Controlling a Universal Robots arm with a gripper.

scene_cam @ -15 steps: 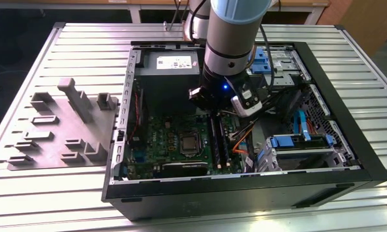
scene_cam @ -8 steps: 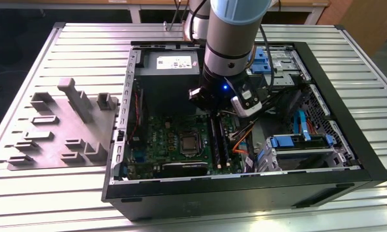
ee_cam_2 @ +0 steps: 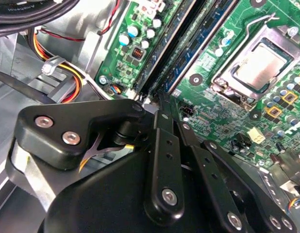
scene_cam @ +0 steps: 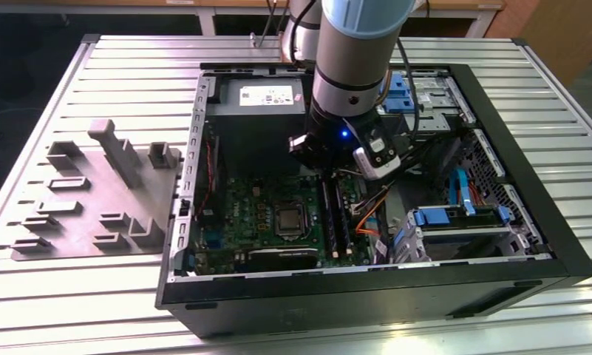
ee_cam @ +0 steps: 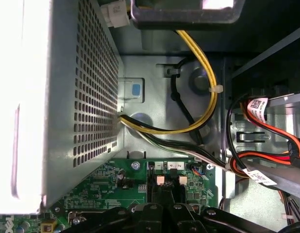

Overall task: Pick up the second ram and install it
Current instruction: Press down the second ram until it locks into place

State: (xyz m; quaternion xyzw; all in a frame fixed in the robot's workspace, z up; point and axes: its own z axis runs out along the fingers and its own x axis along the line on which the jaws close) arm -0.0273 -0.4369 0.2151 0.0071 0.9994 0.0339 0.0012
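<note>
Arm: your arm (scene_cam: 350,74) reached down into the open computer case (scene_cam: 562,251), its wrist above the motherboard (scene_cam: 261,214), just beside the grey power supply (scene_cam: 261,100).
Gripper: in the second wrist view your gripper (ee_cam_2: 157,99) stood with its tips at the end of the memory slots; in the first wrist view its black linkage (ee_cam: 159,216) sat over the slot ends.
Fingers: they looked drawn close together, nearly touching at the tips; I could not tell whether they pinched anything.
Second ram: the second ram (ee_cam_2: 196,41) lay as a blue stick in its slot on the motherboard, beside another stick (ee_cam_2: 164,41), its near end right at your fingertips.
Cables: yellow and black wires (ee_cam: 198,97) ran from the power supply across the case wall.
Tray: a grey fixture tray (scene_cam: 98,192) rested on the table (scene_cam: 39,288), on the exterior view's left, right beside the case.
</note>
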